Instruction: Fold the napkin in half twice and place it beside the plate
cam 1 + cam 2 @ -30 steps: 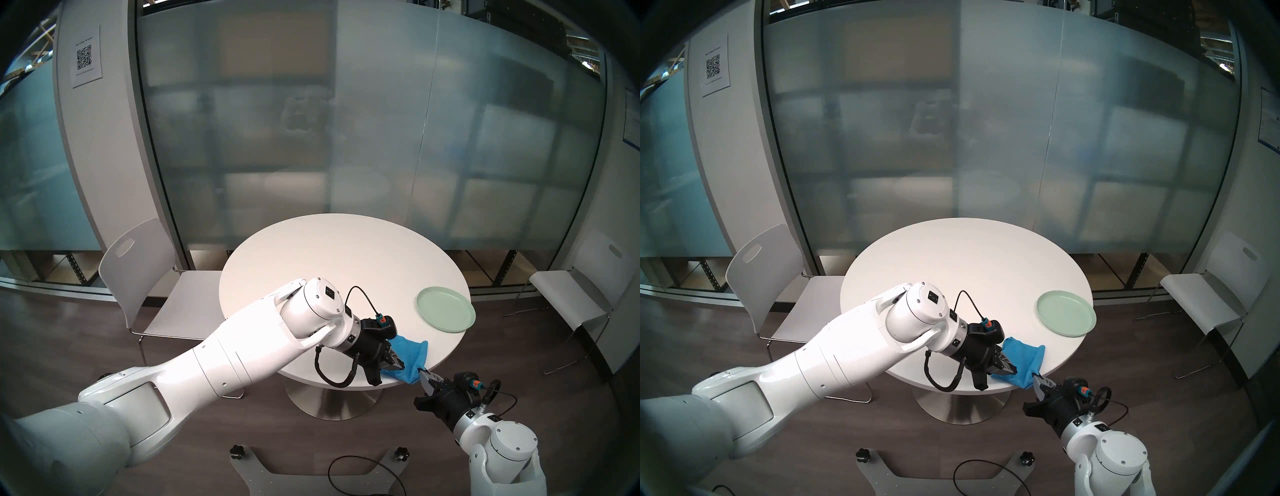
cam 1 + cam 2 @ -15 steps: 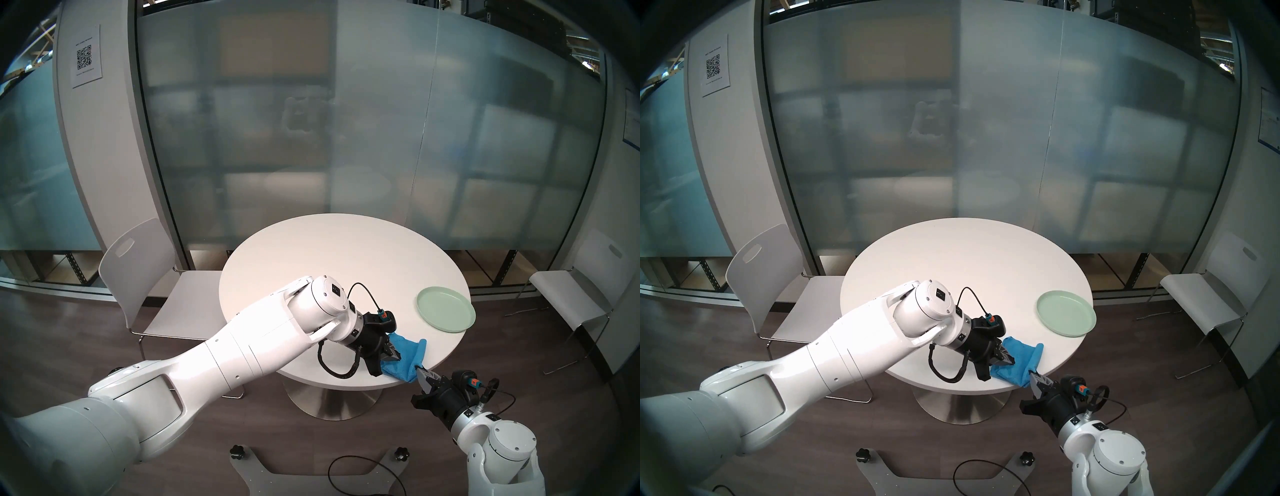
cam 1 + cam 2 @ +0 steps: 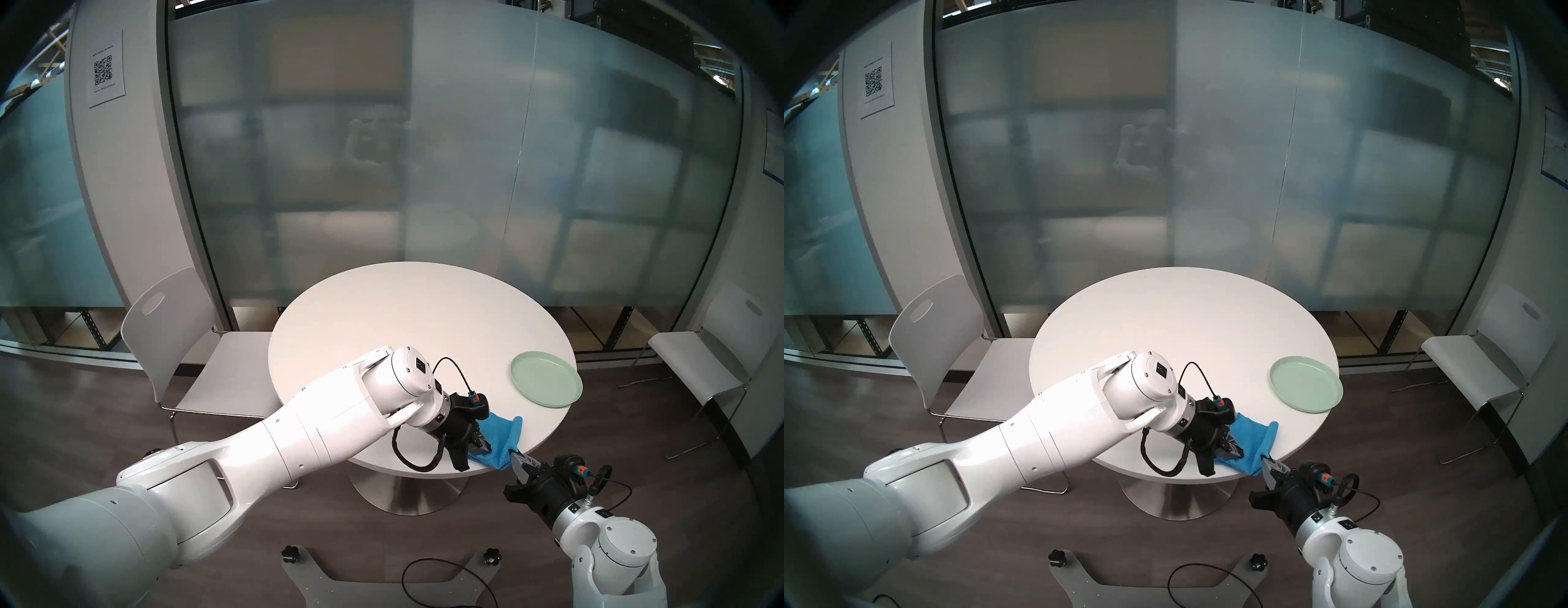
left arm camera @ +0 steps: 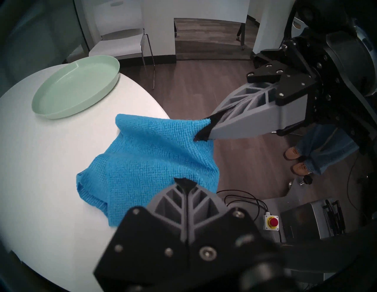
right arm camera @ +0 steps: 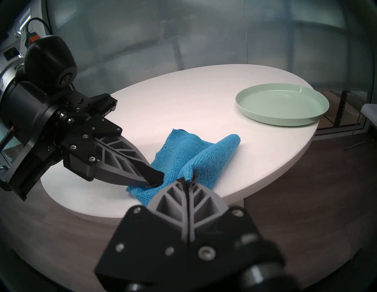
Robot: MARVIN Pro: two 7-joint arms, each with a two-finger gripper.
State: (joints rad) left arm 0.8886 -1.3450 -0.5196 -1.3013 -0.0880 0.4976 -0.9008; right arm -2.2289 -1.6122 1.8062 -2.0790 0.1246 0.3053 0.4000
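The left hand (image 4: 184, 183) is seen at the bottom middle of the left wrist picture. Its two fingers are pressed together, and a near edge of the napkin (image 4: 146, 161) is pinched between them. The right hand (image 4: 206, 129) is seen at the middle right of that same picture. It is also closed tight, and another corner of the blue cloth is pinched in it.

The cloth is held at two spots, most likely so that one side can be lifted and laid over the other. With two grips, the edge can be kept straight and not left to droop.

The napkin is not flat. It is bunched up in the lower middle of the right wrist picture, with one flap (image 5: 222, 146) humped up and rolled over. Part of it rests on the white table (image 5: 183, 106), close to the near edge, and a little of it is hung over that edge. No neat fold is seen so far, so the first fold seems to be only under way.

The plate (image 5: 281, 106) is seen at the upper right of the right wrist picture, near the table's rim. It is apart from the napkin, and bare table is seen between the two.
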